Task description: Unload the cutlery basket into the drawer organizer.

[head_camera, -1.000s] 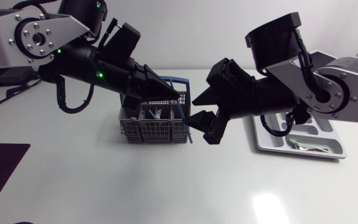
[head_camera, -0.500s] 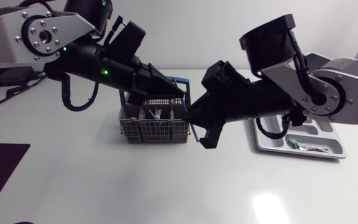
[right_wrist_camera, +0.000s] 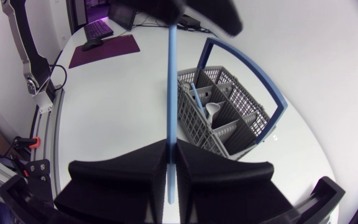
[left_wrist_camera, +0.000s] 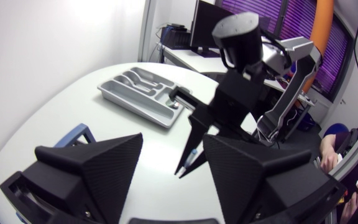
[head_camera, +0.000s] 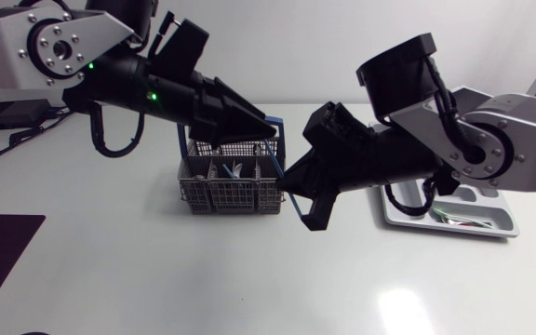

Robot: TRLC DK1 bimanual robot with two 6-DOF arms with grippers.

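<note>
Head: basket (head_camera: 226, 194) mid tabletop (head_camera: 156, 279) holds several pieces; organizer (head_camera: 491, 197), well apart, has few, so the task looks early

Left wrist: left tool (left_wrist_camera: 173, 146) spread, empty, utensil (left_wrist_camera: 188, 158) tip between its fingers

Right wrist: right tool (right_wrist_camera: 171, 144) clamped on the blue utensil beside the basket; left tool crowds its far end

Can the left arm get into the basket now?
Probably yes: the left gripper hangs open above the basket; the right gripper, shut on a blue utensil, sits close beside and may crowd it.
</note>
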